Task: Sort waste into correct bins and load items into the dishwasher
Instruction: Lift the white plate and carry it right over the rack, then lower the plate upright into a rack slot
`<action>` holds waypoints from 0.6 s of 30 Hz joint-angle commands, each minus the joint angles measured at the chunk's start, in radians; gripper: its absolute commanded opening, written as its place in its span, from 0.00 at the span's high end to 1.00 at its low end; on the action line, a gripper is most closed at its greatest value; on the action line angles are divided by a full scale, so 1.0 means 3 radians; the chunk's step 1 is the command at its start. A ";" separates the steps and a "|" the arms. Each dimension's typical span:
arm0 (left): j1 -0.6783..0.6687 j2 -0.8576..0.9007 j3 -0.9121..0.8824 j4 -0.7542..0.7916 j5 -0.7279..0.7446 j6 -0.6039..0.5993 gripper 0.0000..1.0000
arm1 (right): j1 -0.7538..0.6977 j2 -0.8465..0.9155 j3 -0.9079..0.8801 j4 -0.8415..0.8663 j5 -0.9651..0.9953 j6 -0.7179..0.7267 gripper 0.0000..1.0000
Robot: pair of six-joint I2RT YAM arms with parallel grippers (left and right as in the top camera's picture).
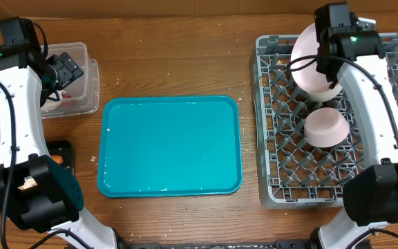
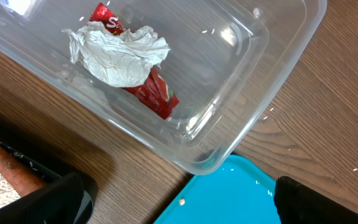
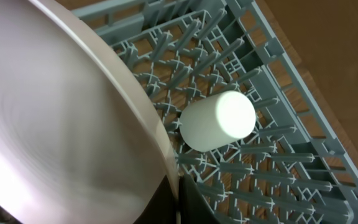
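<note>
My right gripper [image 3: 178, 202] is shut on the rim of the large pinkish-white plate [image 3: 61, 112] and holds it tilted on edge over the grey dish rack [image 1: 271, 159]; the plate also shows in the overhead view [image 1: 311, 66]. A white cup [image 3: 219, 121] lies on the rack's pegs beside the plate. A pinkish bowl [image 1: 325, 126] sits in the rack. My left gripper [image 2: 179, 208] is open and empty, above the clear tub [image 2: 253, 118]. The tub holds the crumpled white napkin [image 2: 120, 53] lying on the red wrapper [image 2: 154, 93]. The orange carrot [image 2: 5, 165] lies in the black tray [image 1: 64, 146]. The white bowl is hidden.
The teal serving tray [image 1: 170, 145] lies in the middle of the table between tub and rack, with a small pale scrap [image 2: 182, 201] at its edge. A few crumbs lie on the wood near the tub.
</note>
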 commanded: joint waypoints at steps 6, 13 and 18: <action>-0.0004 -0.0038 0.0080 0.0010 -0.0056 0.0037 0.00 | 0.0149 -0.0008 -0.0013 0.0022 0.0084 0.0215 0.96; -0.0004 -0.0039 0.0080 0.0010 -0.0056 0.0037 0.00 | 0.0256 -0.0006 -0.0226 0.0104 0.0121 0.0287 0.96; -0.0004 -0.0038 0.0080 0.0010 -0.0056 0.0038 0.00 | 0.0257 -0.0006 -0.0375 0.0186 0.0348 0.0286 0.96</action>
